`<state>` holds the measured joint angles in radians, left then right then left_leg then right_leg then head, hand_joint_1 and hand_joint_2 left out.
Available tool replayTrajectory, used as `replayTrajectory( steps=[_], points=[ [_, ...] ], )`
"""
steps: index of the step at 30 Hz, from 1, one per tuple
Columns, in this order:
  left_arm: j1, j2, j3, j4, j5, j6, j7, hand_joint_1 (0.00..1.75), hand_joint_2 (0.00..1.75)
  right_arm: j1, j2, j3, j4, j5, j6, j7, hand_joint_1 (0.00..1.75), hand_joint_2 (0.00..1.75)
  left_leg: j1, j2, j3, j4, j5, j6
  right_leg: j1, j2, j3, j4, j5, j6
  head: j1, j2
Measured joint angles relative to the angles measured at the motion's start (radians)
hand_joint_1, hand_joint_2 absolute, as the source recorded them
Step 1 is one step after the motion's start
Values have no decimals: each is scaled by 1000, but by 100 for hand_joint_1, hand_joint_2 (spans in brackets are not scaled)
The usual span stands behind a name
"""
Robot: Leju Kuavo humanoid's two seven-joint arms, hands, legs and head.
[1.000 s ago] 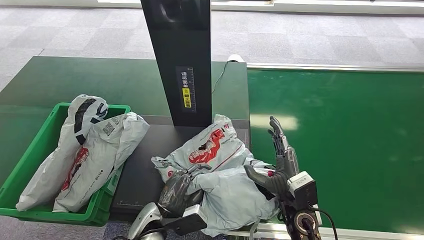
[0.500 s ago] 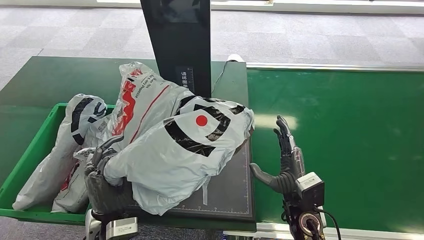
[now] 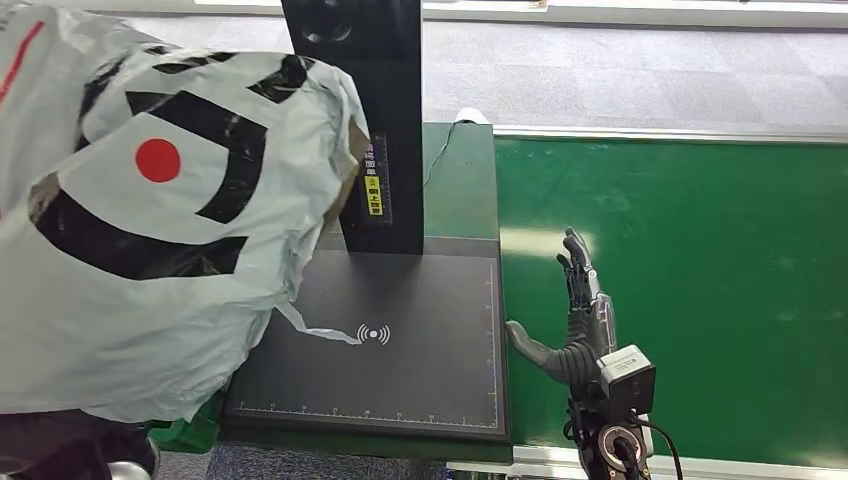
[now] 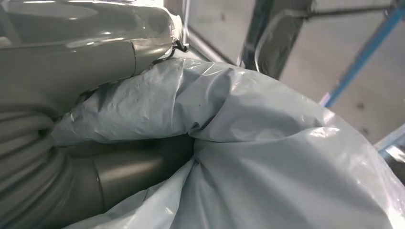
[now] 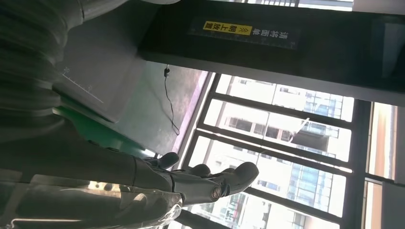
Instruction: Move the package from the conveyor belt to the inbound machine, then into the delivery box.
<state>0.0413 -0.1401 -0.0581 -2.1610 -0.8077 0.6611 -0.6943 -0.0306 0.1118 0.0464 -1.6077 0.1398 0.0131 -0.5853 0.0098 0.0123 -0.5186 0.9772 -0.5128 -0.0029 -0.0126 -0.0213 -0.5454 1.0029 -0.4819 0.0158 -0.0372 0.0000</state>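
One grey package (image 3: pixel 150 220), printed with black bands and a red dot, hangs lifted to the left of the black inbound machine (image 3: pixel 375 340), covering most of the green delivery box (image 3: pixel 185 432) so its contents cannot be told. The left hand (image 4: pixel 57 157) has its fingers (image 4: pixel 143 162) clenched into the package's plastic. The right hand (image 3: pixel 572 320) hovers just right of the machine's scanning plate, over the green conveyor belt (image 3: pixel 700 280), fingers released and holding nothing.
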Motion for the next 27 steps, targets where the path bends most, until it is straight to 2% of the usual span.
replayTrajectory(
  steps=[2,4,9,13,17,21,27],
  points=[
    [-9,-18,60,11,1,0,2,175,175,11,0,-1,-4,1,-5,-2,0,175,0,0,0,0,0,0,0,0,0,0,0,0,0,0],
    [-27,-32,121,62,-11,-6,38,175,175,23,0,-5,-16,2,-12,1,0,175,0,0,0,0,0,0,0,0,0,0,0,0,0,0],
    [-91,-20,200,268,-150,-113,352,175,175,46,1,-25,-55,14,-19,23,0,175,0,1,1,0,0,0,0,0,0,0,1,-1,0,0],
    [-119,-9,217,366,-212,-187,449,175,175,55,4,-38,-72,23,-12,27,0,175,0,3,1,0,1,0,0,2,0,0,1,-1,0,0],
    [-142,7,221,467,-307,-386,608,175,175,55,8,-49,-77,45,17,32,0,175,0,3,0,0,0,0,0,2,-1,0,1,-1,0,0],
    [-171,29,215,586,-389,-536,679,175,175,54,10,-51,-76,75,44,43,0,175,0,4,1,0,0,0,0,2,1,0,1,-1,0,0],
    [-233,57,193,711,-442,-647,721,175,175,54,18,-52,-75,92,52,51,0,175,0,-1,10,-1,-1,-1,0,-1,11,0,-2,-1,0,0]
  ],
)
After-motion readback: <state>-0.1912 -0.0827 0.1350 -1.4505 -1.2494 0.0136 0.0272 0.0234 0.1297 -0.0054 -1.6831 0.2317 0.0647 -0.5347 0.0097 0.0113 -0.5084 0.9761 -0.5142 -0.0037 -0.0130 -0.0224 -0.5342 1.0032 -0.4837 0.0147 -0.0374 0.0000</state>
